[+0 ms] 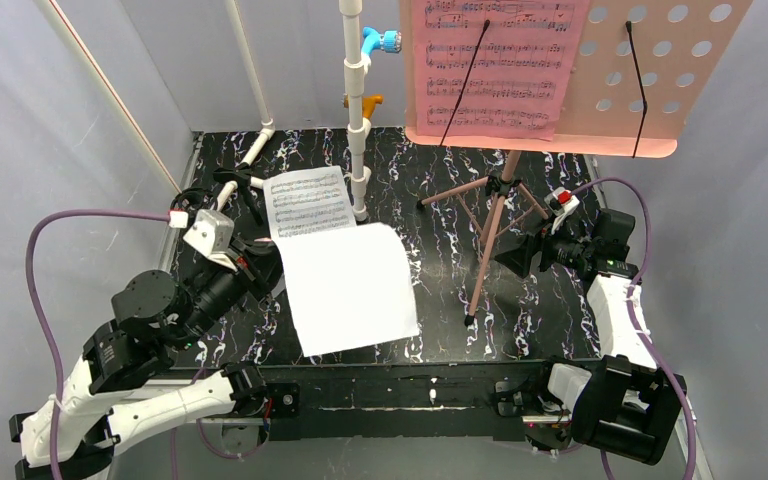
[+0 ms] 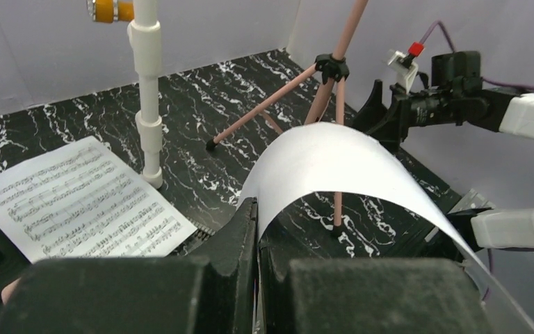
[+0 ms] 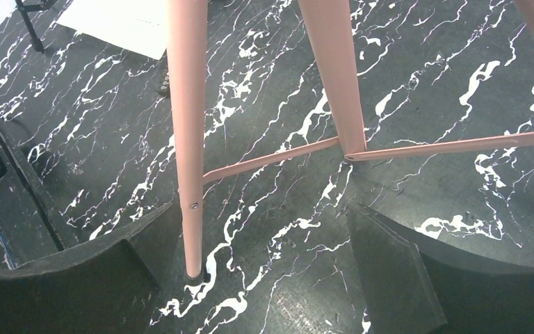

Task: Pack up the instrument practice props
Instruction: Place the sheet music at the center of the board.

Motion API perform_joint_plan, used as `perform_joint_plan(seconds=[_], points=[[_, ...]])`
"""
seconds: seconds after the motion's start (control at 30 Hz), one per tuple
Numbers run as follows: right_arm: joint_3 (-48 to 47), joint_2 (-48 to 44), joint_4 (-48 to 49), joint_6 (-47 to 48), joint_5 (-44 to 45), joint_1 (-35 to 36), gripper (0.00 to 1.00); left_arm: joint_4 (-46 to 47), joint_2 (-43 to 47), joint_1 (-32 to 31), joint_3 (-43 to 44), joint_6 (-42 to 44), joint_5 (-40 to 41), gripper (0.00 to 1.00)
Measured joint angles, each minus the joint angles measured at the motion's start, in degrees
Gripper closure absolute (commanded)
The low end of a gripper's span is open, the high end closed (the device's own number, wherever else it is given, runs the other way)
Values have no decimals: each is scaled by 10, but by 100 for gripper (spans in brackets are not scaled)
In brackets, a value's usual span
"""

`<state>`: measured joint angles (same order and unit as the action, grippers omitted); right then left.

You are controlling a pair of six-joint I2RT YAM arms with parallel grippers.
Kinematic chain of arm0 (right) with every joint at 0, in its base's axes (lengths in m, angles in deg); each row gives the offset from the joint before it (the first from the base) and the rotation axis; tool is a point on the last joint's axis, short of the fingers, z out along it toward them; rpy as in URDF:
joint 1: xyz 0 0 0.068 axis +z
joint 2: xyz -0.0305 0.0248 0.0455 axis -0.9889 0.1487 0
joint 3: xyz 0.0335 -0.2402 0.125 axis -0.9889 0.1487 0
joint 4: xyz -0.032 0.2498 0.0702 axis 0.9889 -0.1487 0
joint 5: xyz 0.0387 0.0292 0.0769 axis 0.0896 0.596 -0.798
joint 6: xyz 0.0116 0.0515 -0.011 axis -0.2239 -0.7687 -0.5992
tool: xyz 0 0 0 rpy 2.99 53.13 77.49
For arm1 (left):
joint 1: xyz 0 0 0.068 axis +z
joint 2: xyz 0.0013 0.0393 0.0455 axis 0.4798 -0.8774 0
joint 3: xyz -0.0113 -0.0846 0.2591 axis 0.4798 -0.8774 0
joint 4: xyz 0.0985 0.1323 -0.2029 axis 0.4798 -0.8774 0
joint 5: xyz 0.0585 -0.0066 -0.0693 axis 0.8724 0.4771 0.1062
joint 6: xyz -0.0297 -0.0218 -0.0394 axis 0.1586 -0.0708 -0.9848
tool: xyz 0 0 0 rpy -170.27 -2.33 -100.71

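My left gripper (image 1: pixel 272 262) (image 2: pixel 270 229) is shut on the edge of a white page (image 1: pixel 352 290) (image 2: pixel 334 156), which arches up above the table, blank side showing. A second white sheet-music page (image 1: pixel 308 202) (image 2: pixel 83 198) lies flat behind it. The pink music stand (image 1: pixel 500 215) stands at back right on its tripod, with a pink sheet-music page (image 1: pixel 490 65) clipped to its hole-punched desk (image 1: pixel 650 70). My right gripper (image 1: pixel 520 258) (image 3: pixel 268 268) is open, low beside the stand's legs (image 3: pixel 189 139); the near leg is just inside its left finger. Purple tubes show.
A white pipe frame (image 1: pixel 356 120) with blue (image 1: pixel 380 42) and orange (image 1: pixel 368 102) fittings stands at back centre, its post (image 2: pixel 149 90) behind the flat page. A small black clip (image 1: pixel 240 185) lies at back left. Grey walls close in the black marbled table (image 1: pixel 440 300).
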<state>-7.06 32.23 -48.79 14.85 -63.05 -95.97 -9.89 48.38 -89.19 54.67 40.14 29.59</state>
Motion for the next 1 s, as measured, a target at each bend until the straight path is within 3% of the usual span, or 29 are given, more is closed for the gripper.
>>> perform_joint_plan(seconds=[0.4,0.83,1.0], points=[[0,0,-10,10,2,0,2,-53,9,0,-50,-41,58,100],[0,0,-10,10,2,0,2,-214,-32,7,-97,-276,156,100],[0,0,-12,12,8,0,2,-209,-37,76,-135,-317,122,100]])
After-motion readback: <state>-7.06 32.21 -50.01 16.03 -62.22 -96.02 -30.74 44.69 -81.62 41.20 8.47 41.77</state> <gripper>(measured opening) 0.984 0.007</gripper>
